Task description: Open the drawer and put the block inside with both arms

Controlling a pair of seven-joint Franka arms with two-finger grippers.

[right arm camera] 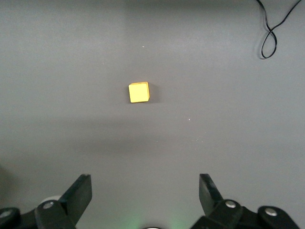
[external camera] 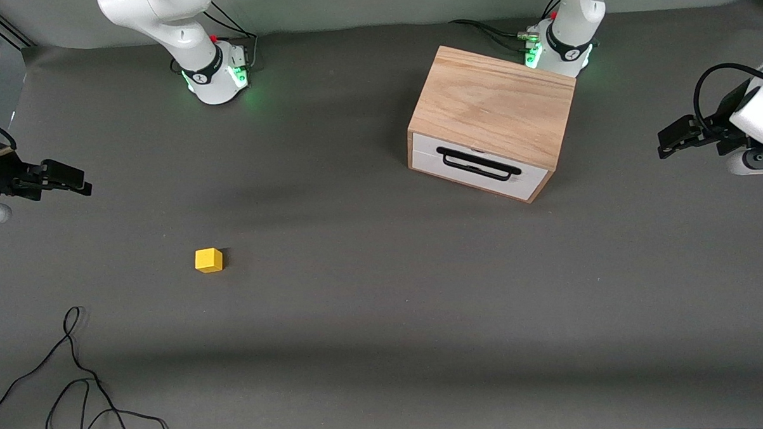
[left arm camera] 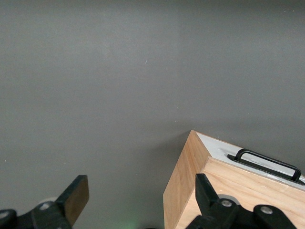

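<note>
The light wooden box (external camera: 495, 102) stands near the left arm's base, its drawer (external camera: 481, 166) closed, with a white front and a black bar handle (external camera: 478, 163). The box also shows in the left wrist view (left arm camera: 190, 191), with the handle (left arm camera: 269, 164). The yellow block (external camera: 208, 260) lies on the mat toward the right arm's end; it also shows in the right wrist view (right arm camera: 138, 92). My left gripper (external camera: 664, 144) is open and empty, held above the table's left-arm end (left arm camera: 142, 198). My right gripper (external camera: 79, 180) is open and empty, held above the right-arm end (right arm camera: 145, 191).
A dark grey mat (external camera: 384, 303) covers the table. A loose black cable (external camera: 76, 377) lies near the front edge at the right arm's end and shows in the right wrist view (right arm camera: 271, 33). The arms' green-lit bases (external camera: 218, 77) stand along the back edge.
</note>
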